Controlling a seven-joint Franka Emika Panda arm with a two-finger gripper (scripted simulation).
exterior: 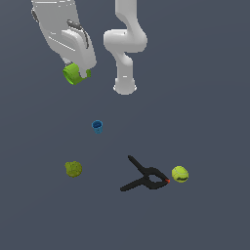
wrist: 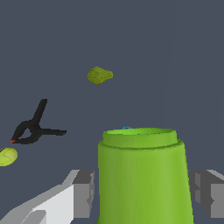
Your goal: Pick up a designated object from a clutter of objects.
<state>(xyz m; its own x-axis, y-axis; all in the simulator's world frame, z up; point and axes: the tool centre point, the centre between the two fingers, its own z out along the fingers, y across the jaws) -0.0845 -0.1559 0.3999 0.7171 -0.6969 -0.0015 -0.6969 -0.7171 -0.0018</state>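
Two grey fingers (wrist: pixel 83 192) of the gripper (exterior: pixel 78 73) clamp the smooth, rimmed lime-green cylinder (exterior: pixel 73 74). Below lie a lumpy olive lump (exterior: pixel 73 169) and a seamed ball (exterior: pixel 179 174).

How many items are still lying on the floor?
4: blue cup nearest the arm's base, olive lump toward the exterior view's left, black clamp, ball beside its red tip.

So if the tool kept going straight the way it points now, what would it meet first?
Probably the tiny blue cup, peeking just past the rim of the lime-green cup held in the tool; depth is unclear, so it may only reach the floor nearby.
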